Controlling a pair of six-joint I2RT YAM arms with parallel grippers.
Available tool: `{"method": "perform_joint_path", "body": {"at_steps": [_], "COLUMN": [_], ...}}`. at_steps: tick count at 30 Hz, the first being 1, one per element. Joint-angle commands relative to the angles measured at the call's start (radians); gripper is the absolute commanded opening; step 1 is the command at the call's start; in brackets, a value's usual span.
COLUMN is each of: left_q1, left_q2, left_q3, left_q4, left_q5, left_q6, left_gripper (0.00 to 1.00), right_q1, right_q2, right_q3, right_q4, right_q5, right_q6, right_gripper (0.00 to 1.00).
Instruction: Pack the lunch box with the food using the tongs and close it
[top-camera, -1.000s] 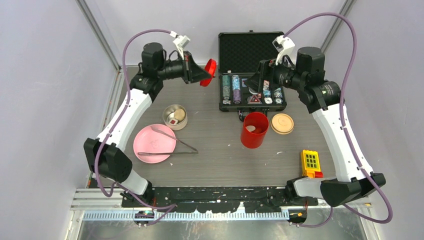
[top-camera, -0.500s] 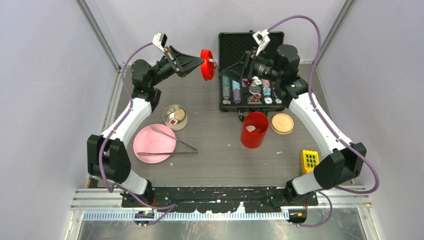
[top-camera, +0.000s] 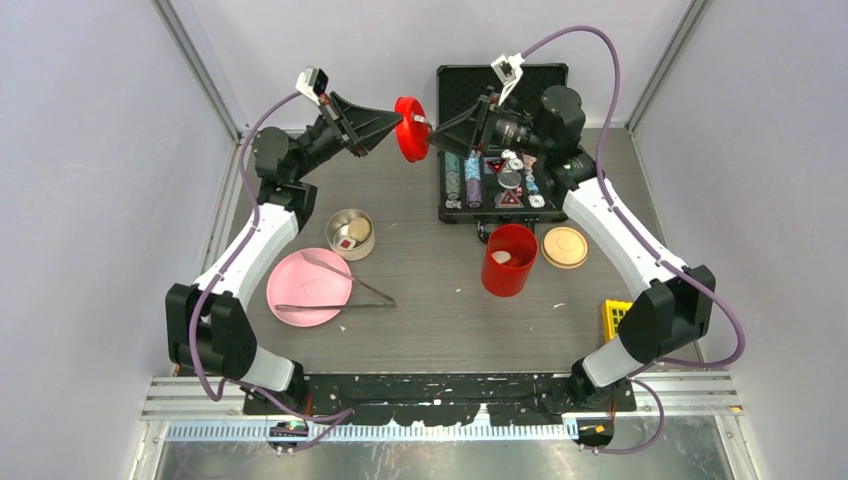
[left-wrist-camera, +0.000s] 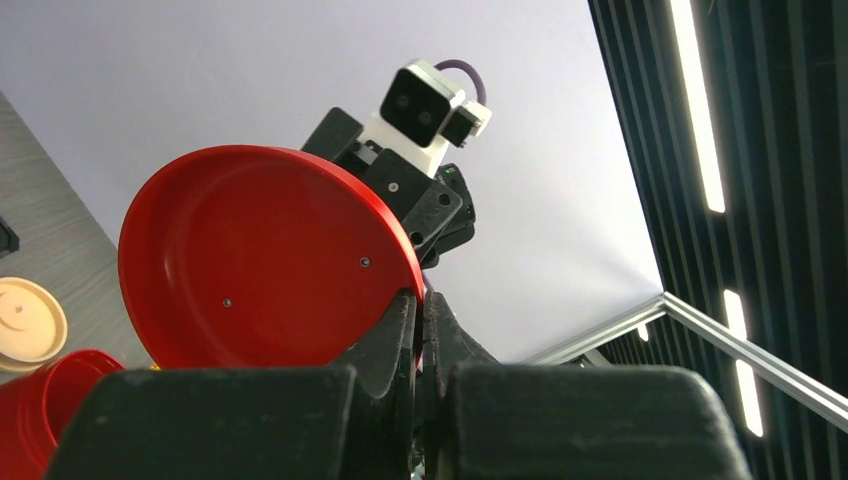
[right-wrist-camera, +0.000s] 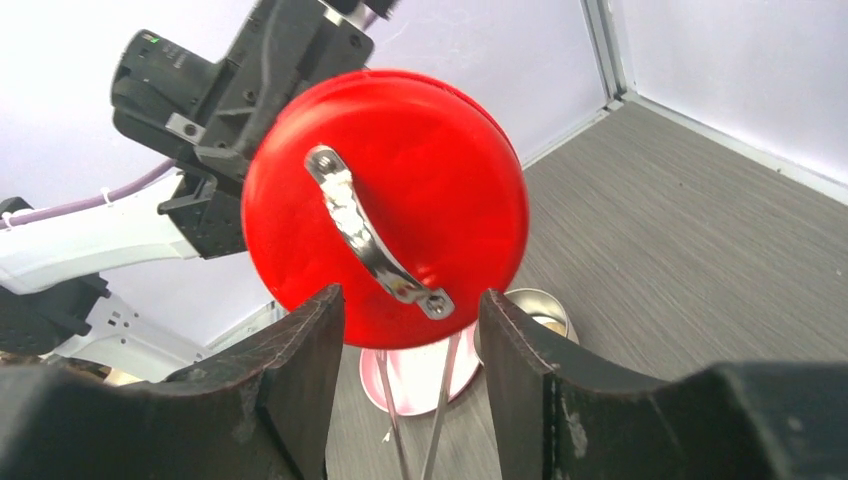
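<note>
My left gripper (top-camera: 399, 126) is shut on the rim of the red handled lid (top-camera: 411, 129), which it holds on edge high above the table's back. In the left wrist view the lid's (left-wrist-camera: 260, 255) hollow underside faces me. My right gripper (top-camera: 434, 124) is open just to the lid's right. Its fingers (right-wrist-camera: 300, 360) flank the lower edge of the lid (right-wrist-camera: 385, 195) and its metal handle (right-wrist-camera: 370, 235), without touching. The red canister (top-camera: 509, 262) stands open with a pale food piece (top-camera: 501, 257) inside. The steel bowl (top-camera: 351, 234) holds a red and white cube (top-camera: 346, 243). The tongs (top-camera: 345, 288) lie across the pink plate (top-camera: 300, 292).
The beige disc lid (top-camera: 564, 247) lies right of the canister. An open black case of poker chips (top-camera: 503, 178) sits at the back under the right arm. A yellow block toy (top-camera: 614, 318) lies near the right arm's lower link. Purple walls close in on both sides.
Both arms have swung up, the right one also inward. The left one raised the red lid; the right gripper moved left to meet it and narrowed its jaws.
</note>
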Motion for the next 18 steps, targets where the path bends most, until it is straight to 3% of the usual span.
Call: {"method": "perform_joint_path", "body": {"at_steps": [1, 7, 13, 18], "left_q1": [-0.011, -0.018, -0.024, -0.029], "left_q2": [-0.031, -0.024, -0.022, -0.03], "left_q3": [-0.014, -0.015, -0.019, -0.034], "left_q4": [0.048, 0.053, 0.065, 0.066], "left_q5": [-0.006, -0.008, -0.009, -0.011], "left_q6": [-0.027, -0.03, -0.039, -0.036], "left_gripper": [0.0, 0.0, 0.0, 0.0], "right_q1": [0.003, 0.008, 0.028, 0.04], "right_q2": [0.004, 0.028, 0.039, 0.045], "right_q3": [0.045, 0.068, 0.061, 0.066], "right_q4": [0.139, 0.174, 0.144, 0.108], "right_q5": [-0.047, -0.073, -0.079, -0.072], "right_q6": [0.024, 0.059, 0.027, -0.002], "right_gripper": [0.55, 0.44, 0.41, 0.24]}}
